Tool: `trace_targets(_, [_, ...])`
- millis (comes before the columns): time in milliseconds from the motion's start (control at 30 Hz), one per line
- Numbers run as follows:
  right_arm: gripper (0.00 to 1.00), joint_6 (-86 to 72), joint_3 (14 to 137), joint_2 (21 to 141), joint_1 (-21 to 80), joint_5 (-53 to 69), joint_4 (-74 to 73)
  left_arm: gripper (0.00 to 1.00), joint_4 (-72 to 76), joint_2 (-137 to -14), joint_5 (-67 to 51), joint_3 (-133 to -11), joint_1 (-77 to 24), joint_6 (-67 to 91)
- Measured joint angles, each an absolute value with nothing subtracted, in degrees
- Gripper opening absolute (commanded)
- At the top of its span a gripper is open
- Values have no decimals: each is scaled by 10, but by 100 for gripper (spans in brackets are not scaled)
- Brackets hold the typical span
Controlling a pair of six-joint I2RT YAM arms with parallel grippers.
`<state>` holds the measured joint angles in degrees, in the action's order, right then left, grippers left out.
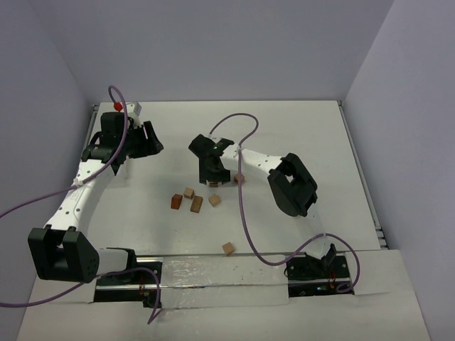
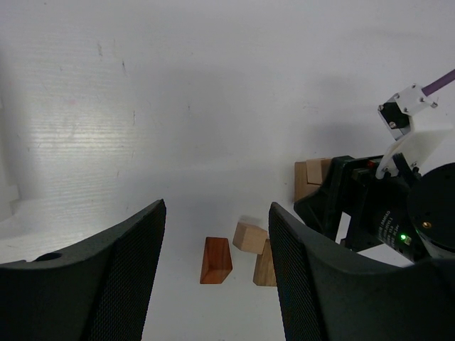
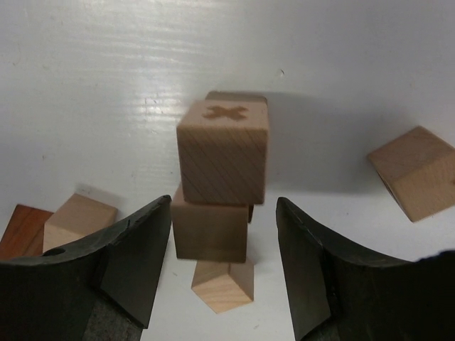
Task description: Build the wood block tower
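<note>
The tower (image 3: pixel 222 153) is a short one-block-wide stack of tan wood blocks; the top cube bears an X mark and a loose block in front of the tower sits turned at an angle. My right gripper (image 3: pixel 222 213) is open, one finger on each side of the stack, with gaps to both. The top external view shows that gripper (image 1: pixel 213 175) over the tower (image 1: pixel 215 184) mid-table. My left gripper (image 1: pixel 147 141) is open and empty at the far left. In its wrist view it (image 2: pixel 215 220) faces a reddish block (image 2: pixel 215 260), a tan cube (image 2: pixel 249 236) and a cuboid (image 2: pixel 264 266).
Loose blocks lie left of the tower (image 1: pixel 176 202), (image 1: pixel 189 192), (image 1: pixel 197 204), (image 1: pixel 215 200). One block (image 1: pixel 239 178) sits right of the tower, and another (image 1: pixel 228 248) lies near the front edge. The right arm's elbow (image 1: pixel 293 186) rises to the right. White walls enclose the table.
</note>
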<state>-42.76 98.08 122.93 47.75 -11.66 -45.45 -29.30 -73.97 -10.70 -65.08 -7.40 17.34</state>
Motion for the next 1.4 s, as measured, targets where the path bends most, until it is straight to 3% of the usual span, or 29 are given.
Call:
trace_targets(367, [65, -425, 1036, 1277, 477, -144, -465, 66, -293, -740, -111, -651, -74, 173])
trace_targets(700, [52, -417, 1036, 1279, 477, -156, -469, 66, -293, -741, -115, -651, -71, 173])
trace_targets(1100, [44, -405, 1035, 1279, 474, -165, -466, 66, -292, -741, -123, -648, -69, 173])
trace_targets(1400, [43, -394, 1032, 1279, 474, -167, -458, 66, -292, -742, -125, -644, -69, 173])
